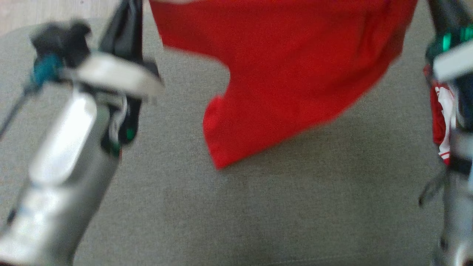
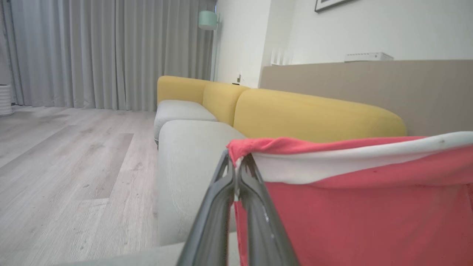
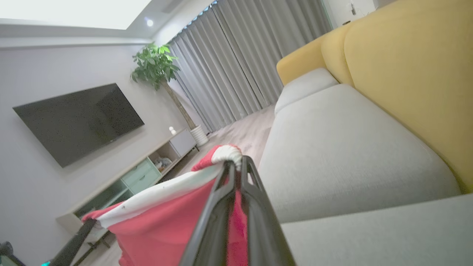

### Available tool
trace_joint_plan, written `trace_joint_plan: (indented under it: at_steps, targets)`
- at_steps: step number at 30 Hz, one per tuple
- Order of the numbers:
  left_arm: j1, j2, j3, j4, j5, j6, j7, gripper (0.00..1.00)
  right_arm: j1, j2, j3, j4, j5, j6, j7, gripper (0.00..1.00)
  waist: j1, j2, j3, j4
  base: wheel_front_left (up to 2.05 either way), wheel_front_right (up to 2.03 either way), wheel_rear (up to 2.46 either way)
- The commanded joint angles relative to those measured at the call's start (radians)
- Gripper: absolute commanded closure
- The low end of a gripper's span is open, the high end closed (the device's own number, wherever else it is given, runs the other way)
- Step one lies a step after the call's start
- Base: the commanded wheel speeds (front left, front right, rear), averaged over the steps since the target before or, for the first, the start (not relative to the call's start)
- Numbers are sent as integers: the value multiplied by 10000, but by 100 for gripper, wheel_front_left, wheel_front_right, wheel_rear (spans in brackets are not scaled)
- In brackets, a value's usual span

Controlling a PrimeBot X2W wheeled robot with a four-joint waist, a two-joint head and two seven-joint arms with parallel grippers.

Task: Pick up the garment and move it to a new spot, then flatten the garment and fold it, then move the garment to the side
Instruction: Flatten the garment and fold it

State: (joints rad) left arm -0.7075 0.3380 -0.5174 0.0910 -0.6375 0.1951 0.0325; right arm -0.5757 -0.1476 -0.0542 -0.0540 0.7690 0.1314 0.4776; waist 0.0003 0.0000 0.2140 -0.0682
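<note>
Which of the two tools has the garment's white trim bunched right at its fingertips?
The right tool: white trim rolls over its tips. On the left tool, red cloth caps the tips, the trim running off beside them.

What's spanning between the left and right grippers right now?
The red garment, its white band pulled between them: right gripper pinches one end, left gripper the other. Clearest in the right wrist view.
</note>
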Motion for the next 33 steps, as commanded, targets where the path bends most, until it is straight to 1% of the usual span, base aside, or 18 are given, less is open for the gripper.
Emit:
trace_joint_plan:
  at_steps: [1, 3, 6, 8, 10, 13, 16, 20, 23, 25, 27, 28, 31, 33]
  targets:
    - [-1216, 45, 601, 440, -129, -203, -214, 100, -1078, -101, 251, 76, 156, -7, -277, 100, -3, 0, 72, 13, 0, 0, 0]
    - [-2299, -350, 814, 1820, -265, -498, -627, 100, -2227, -21, 436, 1029, 297, -7, -687, 100, -3, 0, 125, -38, 0, 0, 0]
    - [-3731, -775, 1114, 3599, -300, -813, -1441, 100, -3741, 187, 833, 2399, 541, -7, -1453, 100, -3, 0, 161, -158, 0, 0, 0]
    - [-4408, -1024, 1283, 4595, -368, -1005, -1976, 100, -4472, 278, 1184, 3289, 679, -7, -2000, 100, -3, 0, 143, -220, 0, 0, 0]
    - [-4848, -1234, 1391, 5589, -485, -1167, -2223, 100, -4914, 346, 1594, 4230, 788, -7, -2436, 100, -3, 0, 159, -258, 0, 0, 0]
    - [-4982, -1562, 1537, 7190, -773, -1272, -2314, 100, -5069, 458, 2270, 5799, 950, -7, -2867, 100, -3, 0, 214, -284, 0, 0, 0]
    - [-4623, -1960, 1595, 8734, -1115, -1460, -2201, 100, -4775, 591, 3117, 7223, 1153, -7, -3068, 100, -3, 0, 349, -290, 0, 0, 0]
    - [-3856, -2420, 1714, 10432, -1627, -1810, -1937, 100, -3972, 699, 4251, 8459, 1582, -7, -3081, 100, -3, 0, 627, -249, 0, 0, 0]
    - [-3264, -2672, 1810, 11141, -1972, -2090, -1989, 100, -3199, 623, 4930, 8770, 1999, -7, -3064, 100, -3, 0, 781, -196, 0, 0, 0]
    - [-2909, -2760, 1731, 11315, -2015, -2289, -2201, 100, -2588, 443, 5223, 8613, 2383, -7, -3173, 100, -3, 0, 833, -173, 0, 0, 0]
    - [-2510, -2808, 1744, 11358, -2118, -2499, -2489, 100, -1930, 159, 5595, 8193, 2676, -7, -3305, 100, -3, 0, 803, -190, 0, 0, 0]
    - [-2510, -2808, 1744, 11358, -2118, -2499, -2489, 100, -1930, 159, 5595, 8193, 2676, -7, -3305, 100, -3, 0, 803, -190, 0, 0, 0]
    - [-1831, -2838, 1775, 11185, -2199, -2766, -2803, 100, -884, -403, 6069, 7229, 3104, -7, -3508, 100, -3, 0, 678, -234, 0, 0, 0]
    - [-1345, -2784, 1807, 10883, -2115, -2853, -2903, 100, -170, -851, 6312, 6425, 3306, -7, -3714, 100, -3, 0, 562, -269, 0, 0, 0]
